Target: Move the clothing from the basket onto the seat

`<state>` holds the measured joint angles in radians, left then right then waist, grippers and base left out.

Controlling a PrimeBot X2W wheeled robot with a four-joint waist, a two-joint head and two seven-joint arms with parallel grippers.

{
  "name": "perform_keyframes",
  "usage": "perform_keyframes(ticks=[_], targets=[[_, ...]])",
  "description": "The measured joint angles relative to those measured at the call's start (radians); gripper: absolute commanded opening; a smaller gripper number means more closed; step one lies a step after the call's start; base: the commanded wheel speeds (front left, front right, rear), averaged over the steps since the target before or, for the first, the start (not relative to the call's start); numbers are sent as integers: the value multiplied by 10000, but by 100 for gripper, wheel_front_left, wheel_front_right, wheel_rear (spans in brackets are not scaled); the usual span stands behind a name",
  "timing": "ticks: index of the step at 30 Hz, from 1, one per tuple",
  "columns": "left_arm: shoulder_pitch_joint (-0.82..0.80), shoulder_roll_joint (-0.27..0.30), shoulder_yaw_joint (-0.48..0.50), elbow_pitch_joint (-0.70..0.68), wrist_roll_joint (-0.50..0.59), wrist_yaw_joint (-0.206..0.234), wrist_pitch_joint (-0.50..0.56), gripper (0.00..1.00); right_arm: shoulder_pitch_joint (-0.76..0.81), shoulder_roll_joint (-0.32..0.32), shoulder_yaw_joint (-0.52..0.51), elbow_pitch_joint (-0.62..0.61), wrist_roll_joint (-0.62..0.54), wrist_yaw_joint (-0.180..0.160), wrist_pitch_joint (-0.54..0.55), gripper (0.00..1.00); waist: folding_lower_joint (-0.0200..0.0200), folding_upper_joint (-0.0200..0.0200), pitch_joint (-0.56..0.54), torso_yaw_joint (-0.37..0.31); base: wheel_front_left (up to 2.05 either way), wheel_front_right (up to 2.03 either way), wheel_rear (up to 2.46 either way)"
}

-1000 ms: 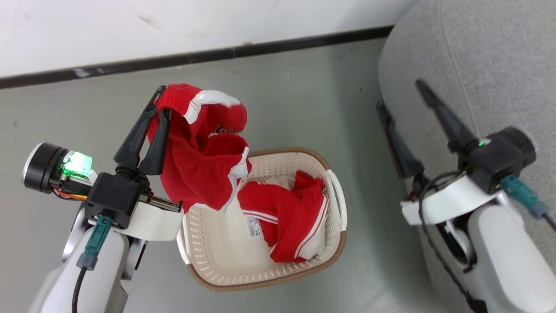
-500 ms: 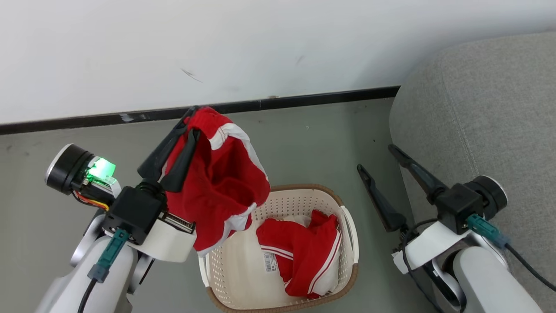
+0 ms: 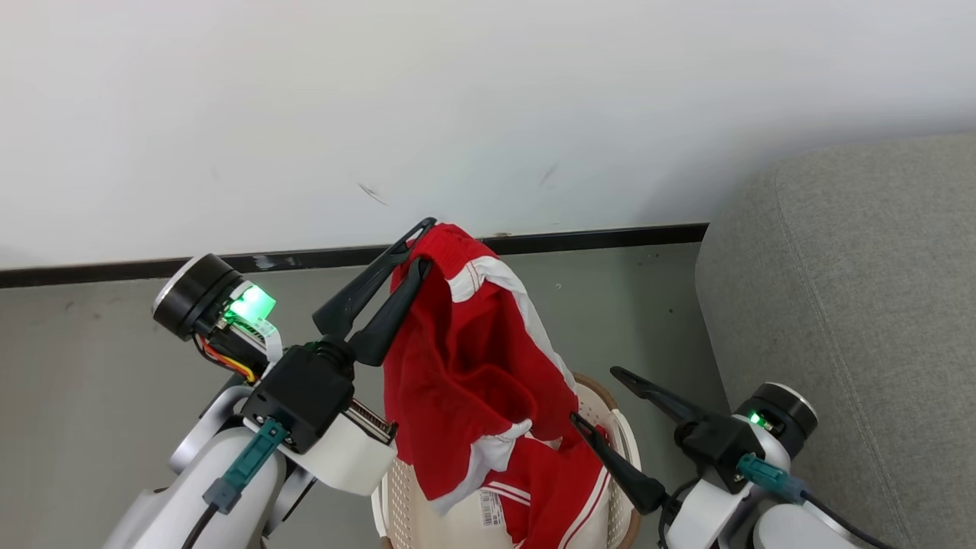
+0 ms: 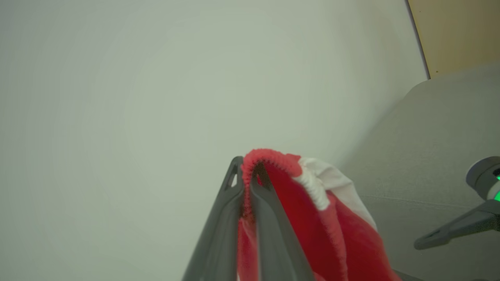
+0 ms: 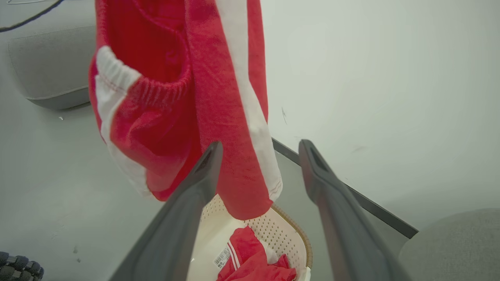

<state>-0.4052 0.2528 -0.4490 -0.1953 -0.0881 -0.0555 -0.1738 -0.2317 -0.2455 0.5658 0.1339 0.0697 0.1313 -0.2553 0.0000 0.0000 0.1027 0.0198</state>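
Observation:
My left gripper (image 3: 422, 245) is shut on the waistband of a red garment (image 3: 465, 366) with white stripes, which hangs down from its fingertips. In the left wrist view the band is pinched between my left gripper (image 4: 246, 171) fingers, and the garment (image 4: 312, 210) drapes to the right. Its hem (image 5: 242, 195) hangs just above the cream basket (image 5: 291, 234), where more red clothing (image 5: 250, 265) lies. The basket (image 3: 619, 435) sits at the bottom edge of the head view. My right gripper (image 3: 595, 395) stands open beside the hanging cloth, over the basket's right rim. The grey seat (image 3: 839, 305) is on the right.
A white wall (image 3: 457, 114) with a dark baseboard (image 3: 610, 238) runs behind the basket. Grey floor (image 3: 114, 366) lies to the left. Another grey upholstered piece (image 5: 47, 70) shows at the upper left of the right wrist view.
The head camera has tilted up, so the scene sits lower in view. My left gripper has lifted the red garment higher above the basket. My open right gripper has moved from the seat toward the basket.

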Motion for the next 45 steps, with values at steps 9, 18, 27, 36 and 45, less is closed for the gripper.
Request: perform_keyframes(ticks=[9,18,27,36,45], targets=[[-5,-171,-278,-307,-157,-50,456,0,-616,-336,1275,449,-111,4,0,100,0,0,-488,213,0,0,0],[-4,-309,-516,-531,-353,-102,786,0,-1191,75,2418,905,196,4,0,100,0,0,-711,453,0,0,0],[-4,-341,-646,-779,-370,-104,1114,0,-2078,368,2721,1492,261,4,0,44,0,0,-793,732,0,0,0],[70,-353,-464,-817,-527,-56,1235,0,-2094,575,2516,1912,284,4,0,0,0,0,-814,795,0,0,0],[1057,-642,-52,-357,-1093,460,1266,0,-2017,349,807,1699,545,4,0,0,0,0,-842,543,0,0,0]])
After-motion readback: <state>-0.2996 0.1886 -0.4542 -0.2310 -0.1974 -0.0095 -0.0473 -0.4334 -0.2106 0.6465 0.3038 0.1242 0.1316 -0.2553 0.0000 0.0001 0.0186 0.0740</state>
